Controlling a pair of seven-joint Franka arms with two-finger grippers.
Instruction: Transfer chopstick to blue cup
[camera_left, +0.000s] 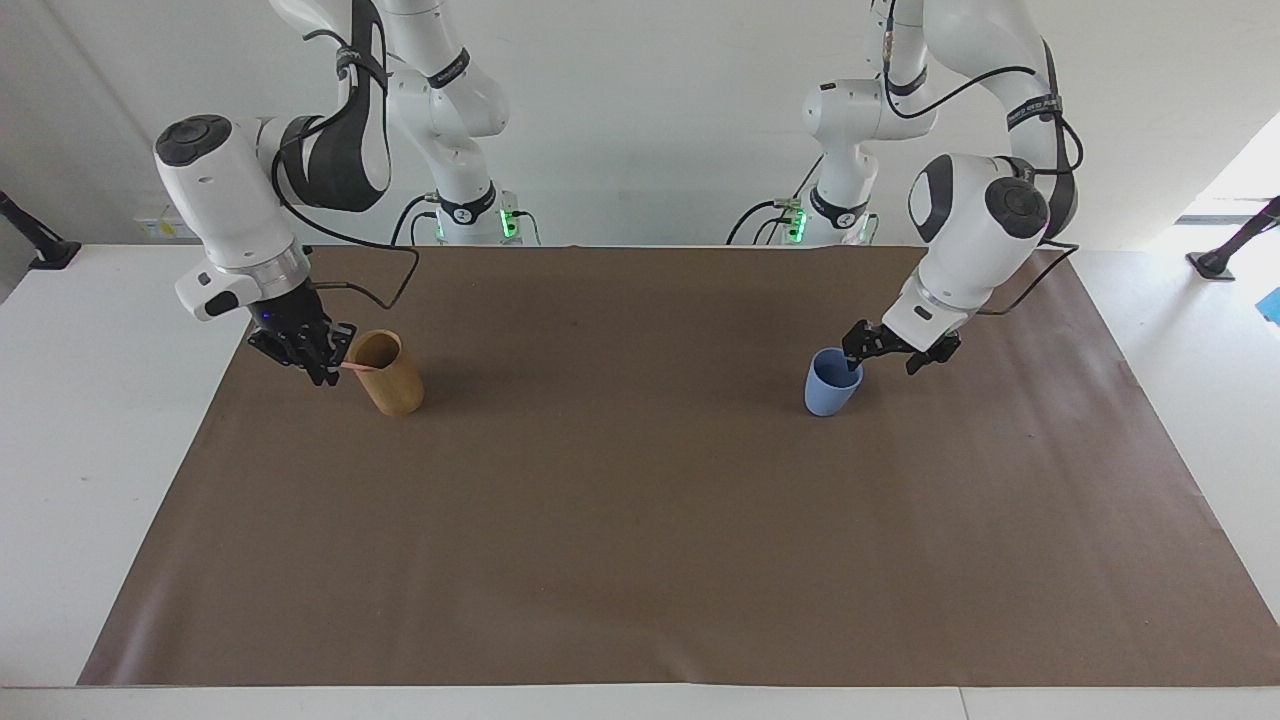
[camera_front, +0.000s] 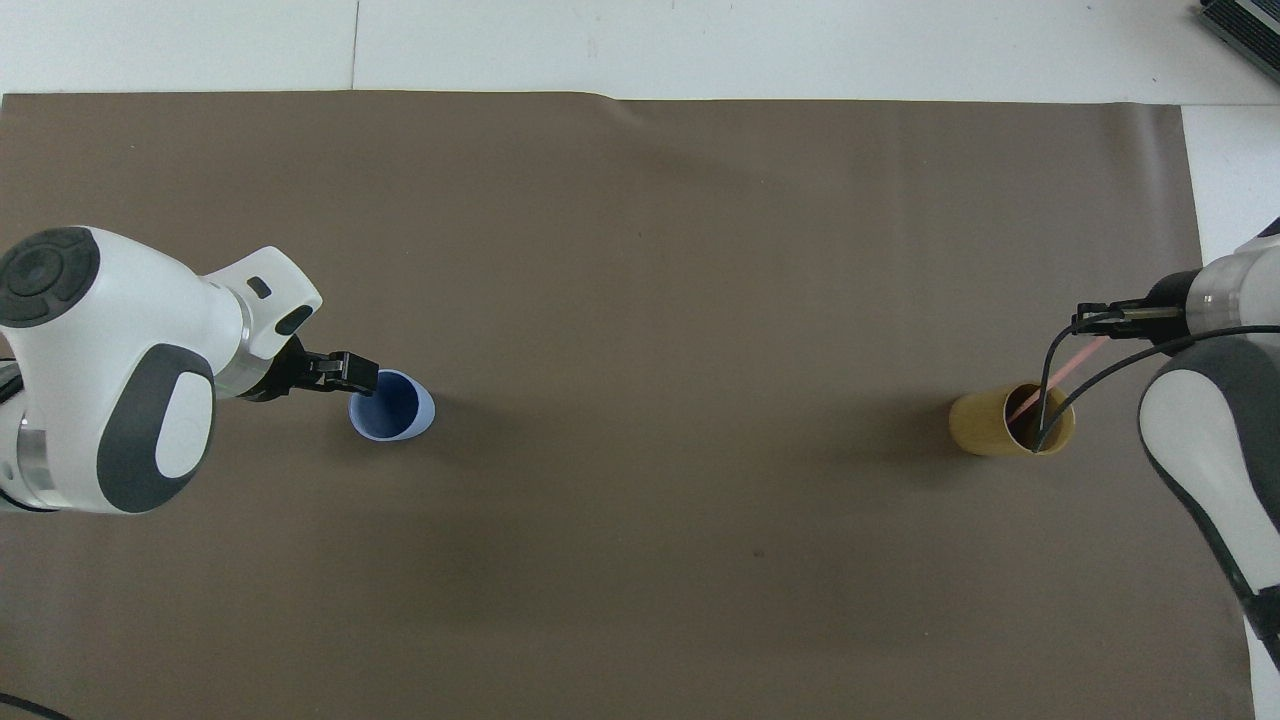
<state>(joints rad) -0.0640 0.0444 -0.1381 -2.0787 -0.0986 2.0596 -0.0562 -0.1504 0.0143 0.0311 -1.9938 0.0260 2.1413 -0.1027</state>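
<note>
The pale pink chopstick (camera_left: 352, 367) (camera_front: 1062, 373) leans in the tan-brown cup (camera_left: 390, 380) (camera_front: 985, 425) toward the right arm's end of the table, its upper end sticking out over the rim. My right gripper (camera_left: 325, 368) (camera_front: 1095, 322) is shut on that upper end, just beside the cup. The light-blue cup (camera_left: 828, 392) (camera_front: 398, 412) stands upright toward the left arm's end. My left gripper (camera_left: 882, 358) (camera_front: 352, 372) hangs open at the blue cup's rim, one fingertip (camera_left: 851, 361) at the rim's edge, holding nothing.
A brown paper mat (camera_left: 640, 520) covers the table, with white tabletop (camera_left: 90, 420) around it. The right arm's black cable (camera_front: 1045, 400) loops over the tan cup's mouth.
</note>
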